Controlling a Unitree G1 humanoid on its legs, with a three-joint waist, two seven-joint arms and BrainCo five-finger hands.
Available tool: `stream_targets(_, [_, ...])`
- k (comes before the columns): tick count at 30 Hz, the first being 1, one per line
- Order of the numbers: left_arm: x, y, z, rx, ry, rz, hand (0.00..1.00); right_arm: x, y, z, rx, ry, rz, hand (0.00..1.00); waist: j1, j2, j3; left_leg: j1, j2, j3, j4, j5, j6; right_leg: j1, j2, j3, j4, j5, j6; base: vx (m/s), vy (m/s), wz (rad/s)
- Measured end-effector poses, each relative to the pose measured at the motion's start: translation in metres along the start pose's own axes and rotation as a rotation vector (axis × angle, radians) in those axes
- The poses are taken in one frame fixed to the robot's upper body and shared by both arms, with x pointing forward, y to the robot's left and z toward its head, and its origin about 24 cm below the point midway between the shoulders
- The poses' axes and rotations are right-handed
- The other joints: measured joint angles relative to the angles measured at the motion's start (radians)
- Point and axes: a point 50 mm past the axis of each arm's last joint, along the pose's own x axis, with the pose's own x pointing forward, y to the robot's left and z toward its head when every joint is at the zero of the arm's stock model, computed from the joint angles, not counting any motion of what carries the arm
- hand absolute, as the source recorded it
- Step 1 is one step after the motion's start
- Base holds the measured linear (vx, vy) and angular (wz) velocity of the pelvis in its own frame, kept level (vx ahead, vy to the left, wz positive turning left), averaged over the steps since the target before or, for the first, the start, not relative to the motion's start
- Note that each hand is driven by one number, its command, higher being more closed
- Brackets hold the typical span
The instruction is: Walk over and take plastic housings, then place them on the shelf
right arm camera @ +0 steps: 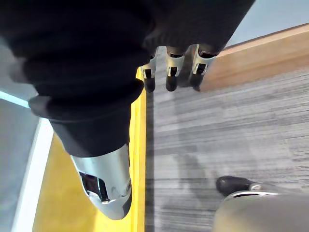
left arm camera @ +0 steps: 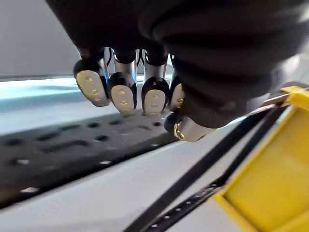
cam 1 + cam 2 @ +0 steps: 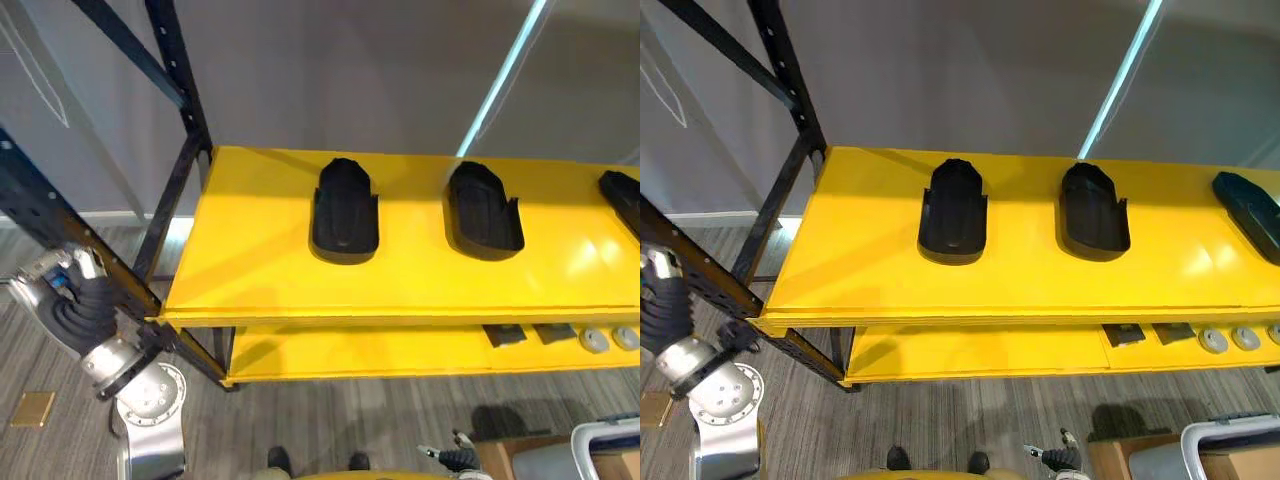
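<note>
Three black plastic housings lie on the top of the yellow shelf [image 3: 250,260]: one left of middle [image 3: 345,212], one in the middle [image 3: 484,212] and one at the right edge [image 3: 622,196]. My left hand [image 3: 58,276] is raised beside the shelf's black corner post, left of the shelf. Its fingers [image 2: 123,93] are relaxed and hold nothing. My right hand [image 1: 172,67] hangs by the yellow shelf edge over the carpet, with fingers loose, the thumb apart and nothing in it.
The black steel frame [image 3: 180,90] rises at the shelf's left end. On the lower yellow level lie small dark square parts [image 3: 506,335] and grey round parts [image 3: 596,340]. A cardboard box [image 3: 498,456] and a grey bin [image 3: 605,450] stand on the floor at the lower right.
</note>
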Motion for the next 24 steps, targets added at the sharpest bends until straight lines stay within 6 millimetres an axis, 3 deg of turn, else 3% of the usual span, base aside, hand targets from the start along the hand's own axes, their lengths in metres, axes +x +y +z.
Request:
stream_targets(6, [-0.036, -0.016, -0.075, 0.140, 0.368, -0.161, 1.00, 0.000, 0.003, 0.003, -0.008, -0.006, 0.011, 0.00, 0.015, -0.009, -0.008, -0.045, 0.009, 0.027, 0.133, -0.074, -0.002, 0.001, -0.016, -0.001, 0.003, -0.035, -0.006, 0.00, -0.007, -0.11])
stream_targets(7, [-0.049, -0.019, -0.094, 0.182, 0.457, -0.224, 0.00, 0.000, 0.003, 0.004, -0.006, -0.008, 0.009, 0.00, 0.014, -0.009, -0.010, -0.045, 0.010, 0.027, 0.142, -0.078, -0.001, -0.001, -0.018, -0.003, 0.020, -0.047, -0.001, 0.00, 0.000, 0.00])
stream_targets(9, [-0.067, -0.022, -0.116, 0.222, 0.580, -0.296, 0.00, 0.000, 0.002, 0.005, 0.000, -0.006, 0.007, 0.00, 0.011, -0.003, -0.011, -0.039, 0.009, 0.030, 0.145, -0.080, 0.000, -0.002, -0.022, -0.008, 0.040, -0.063, 0.001, 0.02, 0.001, 0.06])
stream_targets(10, [-0.086, -0.020, -0.136, 0.256, 0.700, -0.357, 0.00, 0.000, 0.002, 0.007, 0.002, -0.012, 0.006, 0.00, 0.011, -0.002, -0.012, -0.036, 0.008, 0.033, 0.147, -0.082, 0.001, -0.004, -0.025, -0.009, 0.052, -0.075, 0.004, 0.03, 0.006, 0.04])
stream_targets(12, [-0.107, -0.016, -0.154, 0.286, 0.821, -0.424, 0.00, 0.000, 0.003, 0.009, 0.005, -0.017, 0.010, 0.00, 0.011, -0.001, -0.011, -0.030, 0.005, 0.038, 0.142, -0.083, 0.002, -0.005, -0.028, -0.008, 0.056, -0.081, 0.006, 0.03, 0.012, -0.02])
stream_targets(17, [-0.133, -0.015, -0.169, 0.309, 0.946, -0.528, 0.00, 0.001, 0.000, 0.007, 0.044, -0.003, -0.012, 0.00, 0.016, 0.003, -0.010, -0.012, -0.017, 0.048, 0.100, -0.073, -0.001, -0.006, -0.042, -0.002, 0.053, -0.090, 0.020, 0.06, 0.039, -0.02])
stream_targets(24, [-0.139, -0.022, -0.174, 0.330, 0.969, -0.627, 0.00, 0.003, -0.002, 0.006, 0.060, 0.020, -0.025, 0.00, 0.012, 0.013, -0.013, 0.044, -0.054, 0.057, 0.008, -0.032, 0.011, 0.000, -0.056, 0.006, 0.040, -0.093, 0.031, 0.10, 0.051, -0.03])
